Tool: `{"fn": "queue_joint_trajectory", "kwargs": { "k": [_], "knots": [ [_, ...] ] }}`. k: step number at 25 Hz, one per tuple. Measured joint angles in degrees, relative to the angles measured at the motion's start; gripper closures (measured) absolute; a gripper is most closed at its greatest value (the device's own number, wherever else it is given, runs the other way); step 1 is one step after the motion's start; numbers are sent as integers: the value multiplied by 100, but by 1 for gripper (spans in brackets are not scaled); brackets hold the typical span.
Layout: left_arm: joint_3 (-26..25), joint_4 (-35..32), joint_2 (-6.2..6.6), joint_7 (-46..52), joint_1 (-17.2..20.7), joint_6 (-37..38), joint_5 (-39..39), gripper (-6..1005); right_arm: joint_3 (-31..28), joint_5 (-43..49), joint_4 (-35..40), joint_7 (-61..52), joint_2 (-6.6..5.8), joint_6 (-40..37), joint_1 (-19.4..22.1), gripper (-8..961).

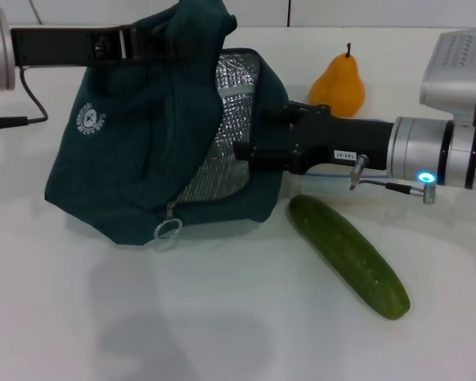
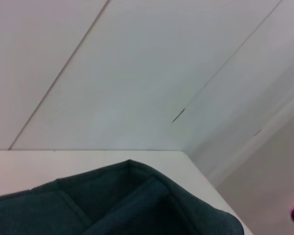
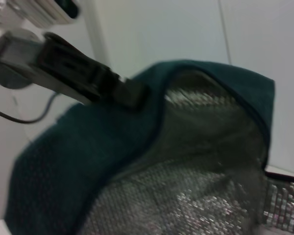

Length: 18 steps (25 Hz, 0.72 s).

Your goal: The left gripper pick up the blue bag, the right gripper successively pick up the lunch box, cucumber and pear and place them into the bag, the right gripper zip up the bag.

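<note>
Up at the top of the blue bag (image 1: 135, 151), the left gripper (image 1: 155, 41) is clamped on the fabric, holding the bag lifted and tilted with its foil-lined mouth facing the other arm. Right gripper (image 1: 250, 151) reaches into that opening, fingers pushed past the rim against the silver lining; whether they're spread or closed, can't tell from here. Just below its wrist lies the cucumber (image 1: 349, 255) on the white table (image 1: 222, 333), angled away. Behind the same arm stands the pear (image 1: 338, 86), upright, untouched. Zipper ring (image 1: 167, 231) dangles at the bag's lower edge
</note>
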<state>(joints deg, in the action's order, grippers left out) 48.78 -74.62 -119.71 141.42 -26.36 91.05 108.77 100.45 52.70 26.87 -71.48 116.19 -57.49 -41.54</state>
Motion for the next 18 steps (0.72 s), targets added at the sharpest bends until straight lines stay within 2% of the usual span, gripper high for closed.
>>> {"fn": "queue_joint_trajectory", "kwargs": {
  "k": [10,18],
  "knots": [
    [-45,270,73,-98,35,11,-633,955,-35,-38,-17,-44,0,269,69,104],
    [-55,289,37,-136,74,-7,-245,955,-363,-186,610,159,-32,-429,725,105]
  ]
}}
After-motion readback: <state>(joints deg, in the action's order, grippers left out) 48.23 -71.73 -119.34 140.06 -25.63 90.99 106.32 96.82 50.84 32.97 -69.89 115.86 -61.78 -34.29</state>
